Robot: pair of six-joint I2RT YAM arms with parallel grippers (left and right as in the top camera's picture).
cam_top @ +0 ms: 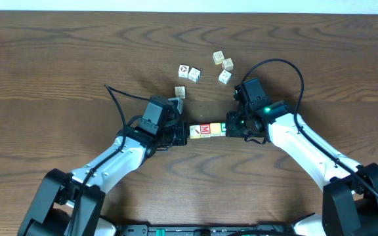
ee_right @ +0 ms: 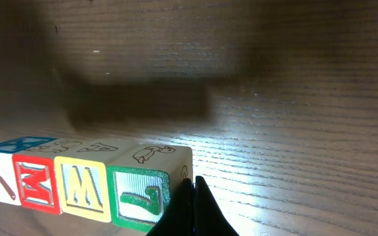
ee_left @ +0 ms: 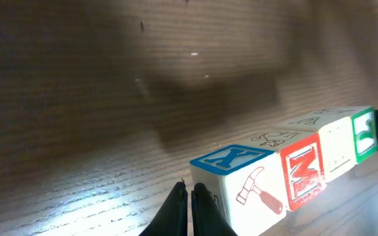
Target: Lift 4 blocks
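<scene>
Up against either end of the row of blocks (cam_top: 207,130), both claws are clenched tight with nothing between the fingers. They're just butting their closed tips into the end faces. The left claw (cam_top: 179,133) is on the hammer block (ee_left: 241,180) and the right claw (cam_top: 231,128) is on the green block (ee_right: 140,193), with the red and yellow ones sandwiched between.

The row's shadow (ee_right: 136,105) lies well apart from it in both wrist views, so I'd say all four blocks are hanging just off the bench (cam_top: 58,52).

Sketchy part: it's squeeze only. If one arm eases off, or they drift out of line with each other, the row probably buckles in the middle and the lot drops. The left tip also looks low on its block's corner, which could twist that end out.

A scatter of pale cubes (cam_top: 194,74) sits beyond the row, well apart from it.
</scene>
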